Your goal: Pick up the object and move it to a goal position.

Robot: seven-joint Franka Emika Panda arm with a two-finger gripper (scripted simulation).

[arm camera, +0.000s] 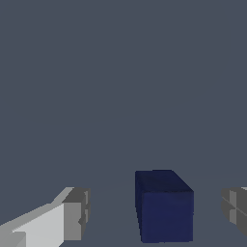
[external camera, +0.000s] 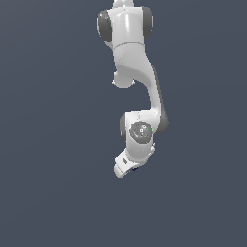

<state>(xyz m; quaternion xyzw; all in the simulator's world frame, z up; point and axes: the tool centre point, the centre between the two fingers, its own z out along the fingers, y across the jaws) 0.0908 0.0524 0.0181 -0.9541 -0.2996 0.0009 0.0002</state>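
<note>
One flat, slate-grey surface [external camera: 53,144] fills everything we can see in both views; we find no edge, seam, wall or horizon on it, and its tone is even from corner to corner, with no shadow that we can make out.

From the exterior view we look at the white arm [external camera: 132,58], which enters at the upper edge and folds toward the middle of the picture, dark grey bands at its joints. Its gripper [external camera: 126,168] sits at the low end of the arm, tilted toward the exterior view's left. A speck of dark blue shows at the gripper's edge in this view, too small for us to say more of it.

In the wrist view we see the navy block [arm camera: 164,205] between the two fingers [arm camera: 75,214], its top face and front face both showing, standing square on the grey surface. One finger is white with a grey pad at its tip; of the other we see only a grey pad at the picture's border. Grey surface shows on either side of the block, so neither pad touches it: the jaws stand spread wide, with the block in the gap and nothing held. The block lies nearer to the pad at the border than to the white finger.
</note>
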